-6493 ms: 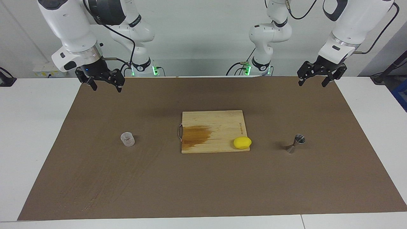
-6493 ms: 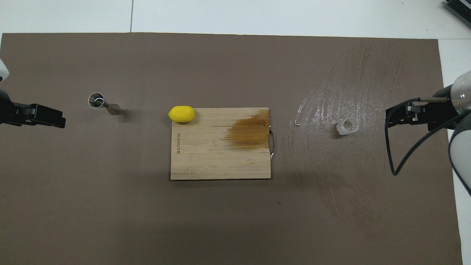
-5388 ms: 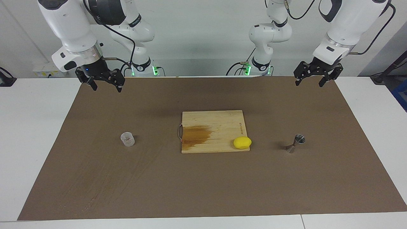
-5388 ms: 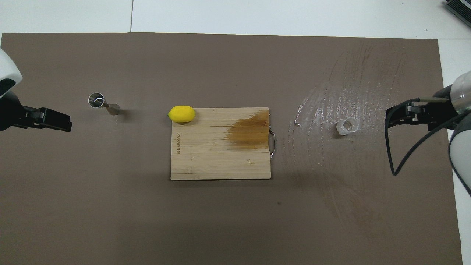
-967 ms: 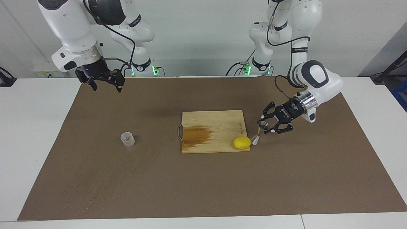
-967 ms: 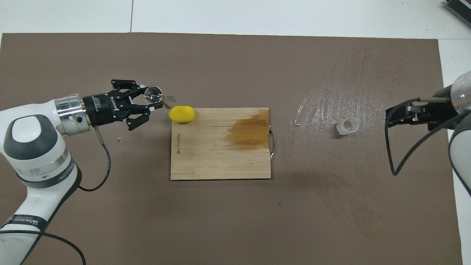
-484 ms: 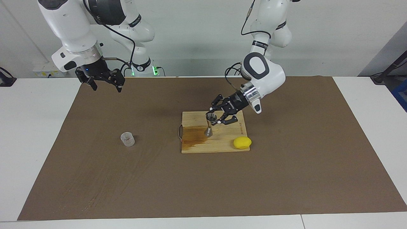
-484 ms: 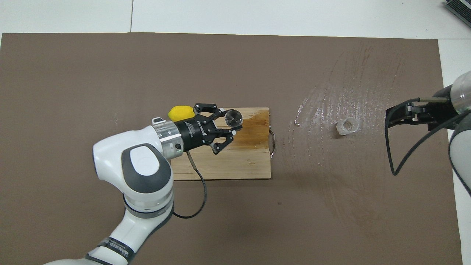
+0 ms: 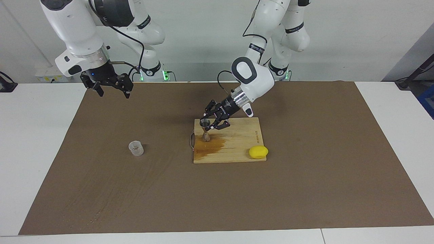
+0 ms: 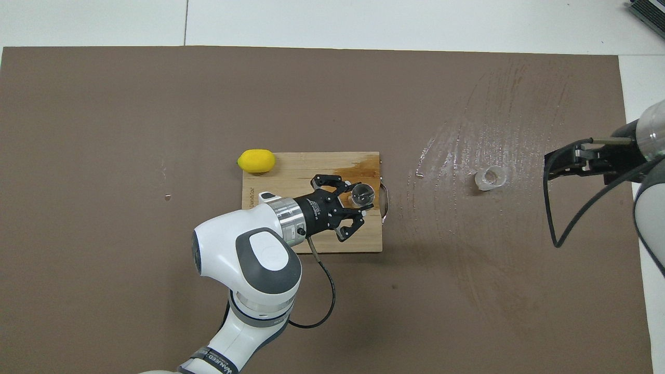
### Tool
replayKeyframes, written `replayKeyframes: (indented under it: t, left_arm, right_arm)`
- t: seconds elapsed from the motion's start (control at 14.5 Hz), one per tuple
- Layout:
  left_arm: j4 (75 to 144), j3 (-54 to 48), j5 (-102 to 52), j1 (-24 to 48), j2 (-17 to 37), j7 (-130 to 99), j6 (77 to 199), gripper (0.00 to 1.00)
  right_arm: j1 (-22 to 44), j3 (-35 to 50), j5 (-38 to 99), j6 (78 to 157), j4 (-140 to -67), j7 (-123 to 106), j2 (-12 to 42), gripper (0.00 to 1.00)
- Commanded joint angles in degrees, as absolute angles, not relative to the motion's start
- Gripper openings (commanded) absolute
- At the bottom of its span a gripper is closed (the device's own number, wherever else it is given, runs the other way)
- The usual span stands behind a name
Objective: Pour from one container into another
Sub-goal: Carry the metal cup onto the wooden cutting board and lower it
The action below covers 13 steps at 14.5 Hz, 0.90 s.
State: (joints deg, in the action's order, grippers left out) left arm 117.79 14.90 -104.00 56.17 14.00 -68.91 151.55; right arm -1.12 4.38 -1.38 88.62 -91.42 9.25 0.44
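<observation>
Left gripper (image 9: pixel 209 123) jaws pinched on small shiny steel hourglass jigger (image 9: pixel 204 129), upright between them over wooden cutting board (image 9: pixel 237 149). Rigid, light, slick, tippy; grip near upper cone.

Small clear plastic cup (image 9: pixel 136 148) sits on worktop, well apart from both jaws. Flimsy, squeeze mid-wall gently.

Right gripper (image 9: pixel 110 88) waits, jaws spread, empty.

place: robot lab | evidence: white table (image 9: pixel 40 135), brown mat (image 9: pixel 305 189), bare wall (image 9: pixel 210 40), cabling (image 9: pixel 139 51)

A shiny steel jigger (image 9: pixel 204 129) stands over a pale, matt wooden board (image 9: pixel 237 149) with a dark wet-looking stain, a clear plastic cup (image 9: pixel 136 148) sits on the matt brown mat (image 9: pixel 217 196) streaked with glossy smears, and a smooth yellow lemon (image 9: pixel 258 152) looks waxy.
</observation>
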Motion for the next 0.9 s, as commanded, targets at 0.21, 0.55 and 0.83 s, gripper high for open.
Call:
replayKeyframes:
  t: [0.21,0.55,0.83]
  left_arm:
    - [116.72,15.82,-105.12,57.30,14.94,-69.43,152.58,0.00]
    - [117.07,16.00,-105.03,57.66,15.73,-69.35,152.67,0.03]
    - [116.89,16.00,-104.59,57.66,15.82,-69.26,152.58,1.00]
  right_arm:
    - [-3.08,4.66,-0.53,90.17,-92.37,16.47,-0.26,1.00]
    - [-3.86,4.57,3.32,92.02,-92.55,38.90,1.66,0.94]
    - [-9.22,4.57,11.59,96.40,-95.17,51.66,3.51,0.94]
